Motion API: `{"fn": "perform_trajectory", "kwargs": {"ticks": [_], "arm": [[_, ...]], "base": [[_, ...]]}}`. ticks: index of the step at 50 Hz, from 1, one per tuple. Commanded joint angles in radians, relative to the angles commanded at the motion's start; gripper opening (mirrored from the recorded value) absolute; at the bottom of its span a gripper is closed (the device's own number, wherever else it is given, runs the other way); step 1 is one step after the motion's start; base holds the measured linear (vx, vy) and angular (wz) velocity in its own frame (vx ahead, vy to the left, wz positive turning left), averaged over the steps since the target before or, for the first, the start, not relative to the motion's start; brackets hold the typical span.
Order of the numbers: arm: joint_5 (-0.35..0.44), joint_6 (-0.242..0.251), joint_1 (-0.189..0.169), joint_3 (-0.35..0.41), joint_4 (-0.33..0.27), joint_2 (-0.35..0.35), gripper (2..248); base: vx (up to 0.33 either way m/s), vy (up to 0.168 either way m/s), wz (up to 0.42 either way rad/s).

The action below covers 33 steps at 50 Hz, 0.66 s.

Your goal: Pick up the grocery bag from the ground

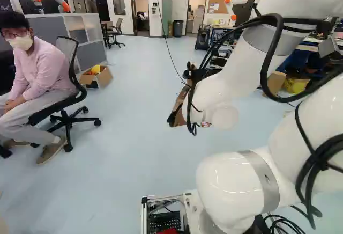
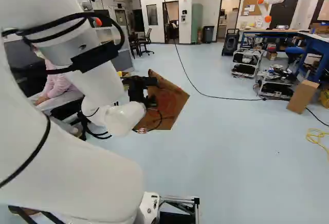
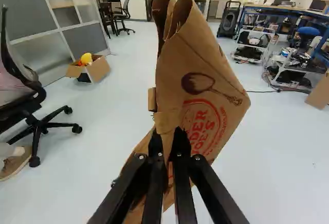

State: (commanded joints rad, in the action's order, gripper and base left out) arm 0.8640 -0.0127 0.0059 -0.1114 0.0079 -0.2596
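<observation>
In the right base view the gripper (image 2: 143,91) is seen from behind, with the brown paper grocery bag (image 2: 167,103) hanging off it above the floor. The same bag (image 1: 178,108) shows partly behind the arm in the left base view. Up close in the wrist view, the gripper (image 3: 168,141) is shut on the grocery bag (image 3: 198,88), its two fingers pinching a bunched part of the paper. The bag looks tilted and creased, with red print on one face. Its far side is hidden.
A person sits on an office chair (image 1: 69,117) at the left of the left base view. An open cardboard box (image 3: 97,69) stands by the grey partition (image 3: 31,16). Carts (image 2: 245,62) and a cardboard piece (image 2: 302,96) stand farther right. Another robot (image 2: 266,9) is at the back.
</observation>
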Motion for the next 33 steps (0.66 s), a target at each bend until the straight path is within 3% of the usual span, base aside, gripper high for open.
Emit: {"fn": "perform_trajectory", "kwargs": {"ticks": [33], "arm": [[0.009, 0.013, -0.006, 0.024, -0.008, -0.020, 19]], "base": [[0.000, 0.000, 0.000]]}}
